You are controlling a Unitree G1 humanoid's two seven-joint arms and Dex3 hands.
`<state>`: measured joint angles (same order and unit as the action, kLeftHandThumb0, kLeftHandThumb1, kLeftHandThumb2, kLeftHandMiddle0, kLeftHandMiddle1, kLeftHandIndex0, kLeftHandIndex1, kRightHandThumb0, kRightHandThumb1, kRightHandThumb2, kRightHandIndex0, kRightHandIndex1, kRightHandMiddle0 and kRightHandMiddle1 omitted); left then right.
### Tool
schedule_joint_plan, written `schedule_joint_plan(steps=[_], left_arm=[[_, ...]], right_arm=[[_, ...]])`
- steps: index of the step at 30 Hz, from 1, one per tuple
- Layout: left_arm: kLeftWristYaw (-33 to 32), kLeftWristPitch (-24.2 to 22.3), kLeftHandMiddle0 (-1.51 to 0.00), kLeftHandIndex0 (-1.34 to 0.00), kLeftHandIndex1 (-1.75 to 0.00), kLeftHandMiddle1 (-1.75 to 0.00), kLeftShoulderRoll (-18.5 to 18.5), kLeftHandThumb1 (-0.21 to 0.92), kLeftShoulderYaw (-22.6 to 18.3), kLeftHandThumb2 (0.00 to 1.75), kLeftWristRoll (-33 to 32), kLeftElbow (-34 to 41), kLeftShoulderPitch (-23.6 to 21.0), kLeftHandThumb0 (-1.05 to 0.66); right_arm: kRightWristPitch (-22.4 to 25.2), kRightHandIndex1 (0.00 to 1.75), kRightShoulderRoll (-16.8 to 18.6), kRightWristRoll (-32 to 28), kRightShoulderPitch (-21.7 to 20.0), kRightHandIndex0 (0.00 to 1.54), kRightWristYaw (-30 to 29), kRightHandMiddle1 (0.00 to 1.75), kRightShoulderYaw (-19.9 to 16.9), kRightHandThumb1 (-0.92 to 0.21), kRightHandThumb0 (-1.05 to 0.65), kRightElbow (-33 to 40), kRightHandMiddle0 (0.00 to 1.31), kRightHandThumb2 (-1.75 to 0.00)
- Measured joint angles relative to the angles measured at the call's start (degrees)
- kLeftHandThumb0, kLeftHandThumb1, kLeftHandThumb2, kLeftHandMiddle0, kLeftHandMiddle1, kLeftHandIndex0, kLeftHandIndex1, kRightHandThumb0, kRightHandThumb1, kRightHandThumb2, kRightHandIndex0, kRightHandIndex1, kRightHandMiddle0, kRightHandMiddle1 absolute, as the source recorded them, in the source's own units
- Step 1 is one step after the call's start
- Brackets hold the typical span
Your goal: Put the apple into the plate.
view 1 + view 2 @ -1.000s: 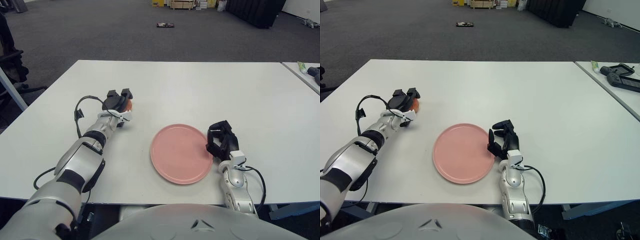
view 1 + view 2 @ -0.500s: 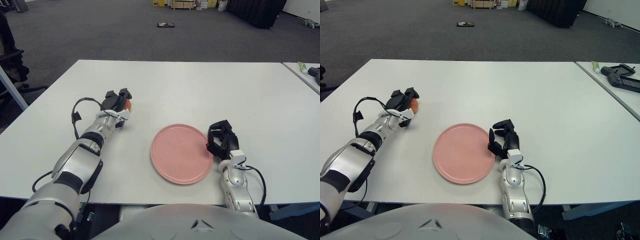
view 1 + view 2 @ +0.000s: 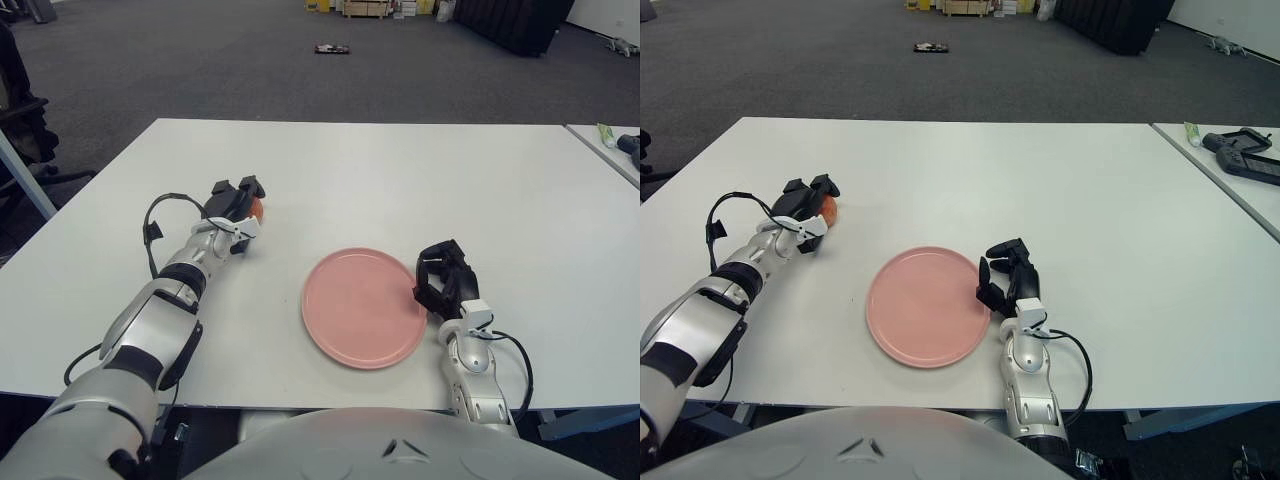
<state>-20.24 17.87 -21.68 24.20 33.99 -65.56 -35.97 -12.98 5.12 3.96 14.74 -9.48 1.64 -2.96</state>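
- Beneath both hands lies the white table (image 3: pixel 400 170), the bearing surface for everything in the task; it extends well beyond the left hand on the far side and to the right of the right hand.
- Between the two hands rests the pink plate (image 3: pixel 360 305), flat and bare. It lies to the right of the left hand and nearer the robot, well apart from it; its right rim is just beside the right hand.
- Left arm (image 3: pixel 165 310): stretched forward across the table, ending in the left hand (image 3: pixel 233 204) with a black cable looped beside the wrist.
- Left hand: fingers curled over the apple (image 3: pixel 255 209), of which only an orange-red sliver shows at the hand's right edge. The apple appears clasped, low over or on the table; which of the two cannot be told.
- Right hand (image 3: pixel 443 282): parked at the plate's right rim, fingers curled loosely, holding nothing.
- Step in hand, as judged: securing and lifting the apple. To do it well, the grip should be firm before any lift, the fruit being round and apt to roll out sideways; the hand should rise enough to pass over the plate rim, then travel right and toward the robot, and open only over the plate's middle.
- Compared with one second earlier: the left hand with the apple sits slightly farther from the robot; plate and right hand are unchanged.
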Motion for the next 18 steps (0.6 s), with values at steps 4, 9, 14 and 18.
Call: schedule_joint_plan(steps=[4,9,14,18], left_arm=[[-0.20,0.62,-0.94,-0.65,-1.75,-1.55,-1.44,-0.03,-0.03,1.65,0.58,6.25,2.55,0.00],[-0.13,0.34,-0.94,-0.65,-1.75,-1.54,-2.96,-0.03,-1.03,1.65,0.74,14.62,5.12,0.00],[1.52,-1.08,-0.95,-0.65,-1.75,-1.53,-3.75,-0.03,-2.73,1.65,0.50,25.22,8.01,0.00],[3.45,-2.10,-0.95,-0.65,-1.75,-1.53,-3.85,-0.03,-4.12,1.64,0.35,34.59,11.10,0.00]], right_arm=[[-0.26,1.70,-0.03,-0.02,-0.17,0.56,0.00,1.75,-0.10,-0.62,-0.40,-0.34,0.38,-0.95],[-0.33,1.69,0.05,-0.36,-0.51,0.57,0.33,1.75,-0.20,-0.62,-0.40,-0.70,0.38,-0.94],[-0.33,1.69,0.13,-0.49,-0.55,0.56,0.54,1.75,-0.22,-0.62,-0.40,-0.71,0.38,-0.94],[-0.37,1.69,0.23,-0.48,-0.57,0.55,0.54,1.75,-0.20,-0.62,-0.40,-0.70,0.38,-0.94]])
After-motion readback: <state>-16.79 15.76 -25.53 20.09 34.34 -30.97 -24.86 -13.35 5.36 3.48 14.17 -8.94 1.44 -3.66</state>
